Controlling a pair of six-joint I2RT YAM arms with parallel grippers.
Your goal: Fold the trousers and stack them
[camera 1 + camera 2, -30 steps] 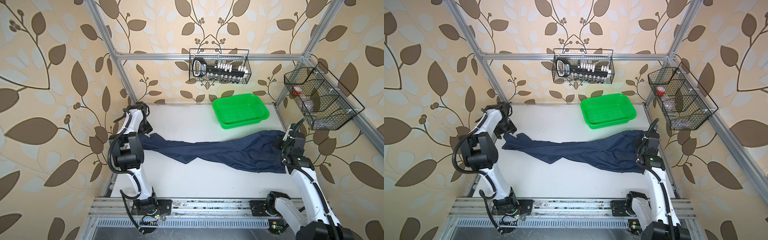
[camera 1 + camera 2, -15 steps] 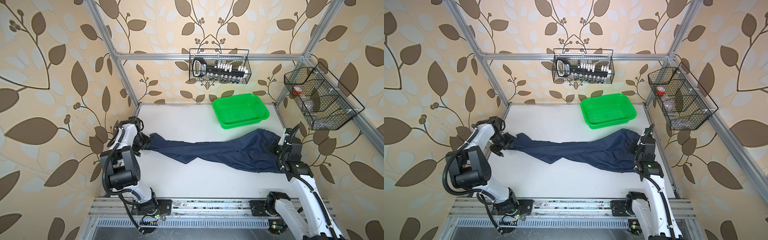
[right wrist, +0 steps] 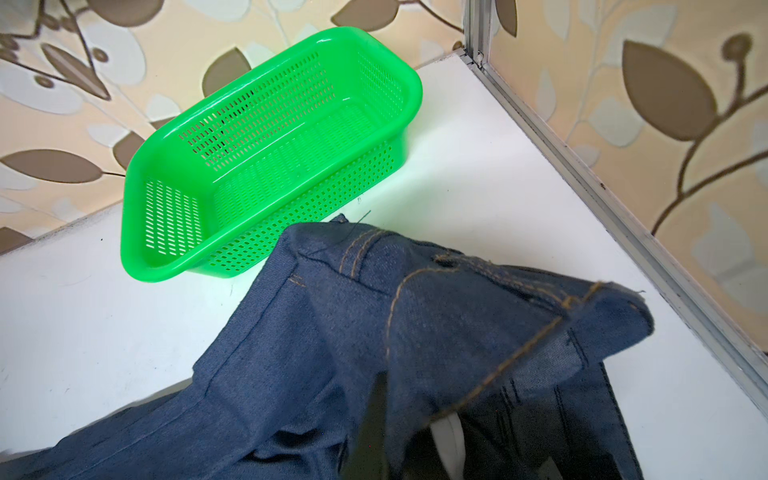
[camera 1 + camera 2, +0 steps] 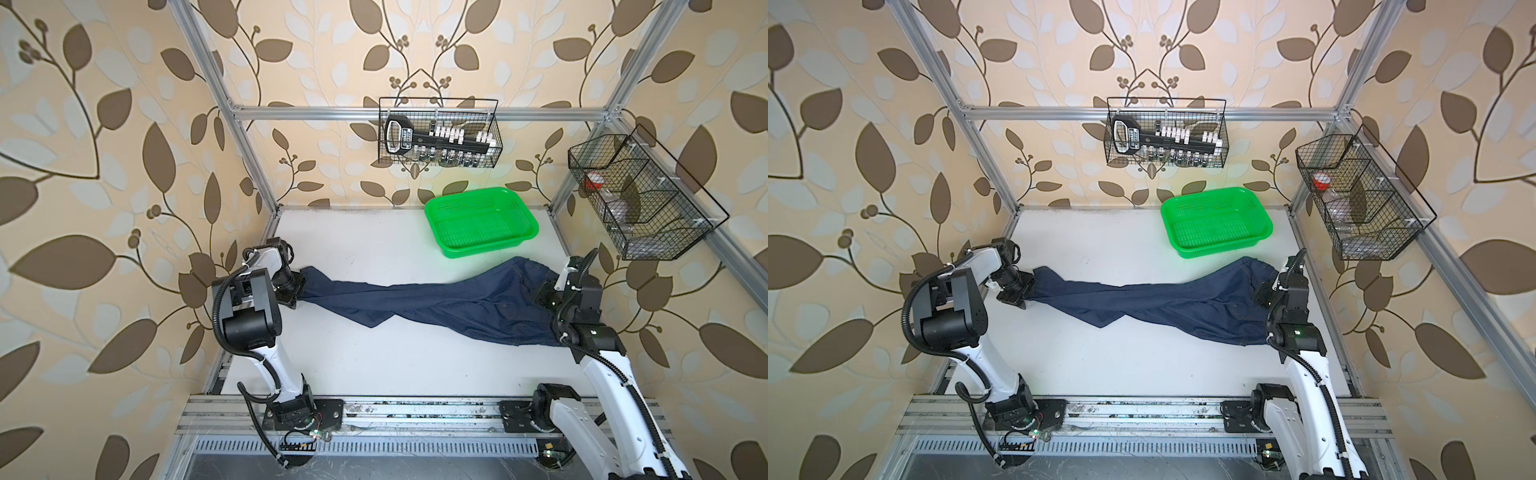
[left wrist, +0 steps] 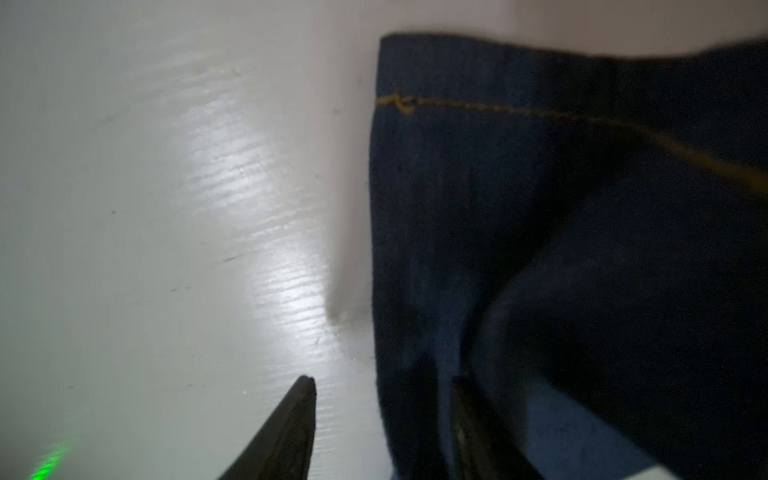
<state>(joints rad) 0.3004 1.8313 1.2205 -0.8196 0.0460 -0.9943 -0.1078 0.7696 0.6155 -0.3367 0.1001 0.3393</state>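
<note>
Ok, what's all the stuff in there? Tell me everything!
jeans: one pair, dark navy, stretched across the table's middle
plastic basket: one, bright green, back right of the table
back wire basket: one, black, hung on the back rail
tool rack: one, black with white pieces, inside the back wire basket
side wire basket: one, black, on the right frame
red cap: one, red, in the side wire basket
table: one, white, under the jeans and plastic basket
left gripper: one, black, jaws apart around the leg hem
right gripper: one, black, shut on the waistband
</note>
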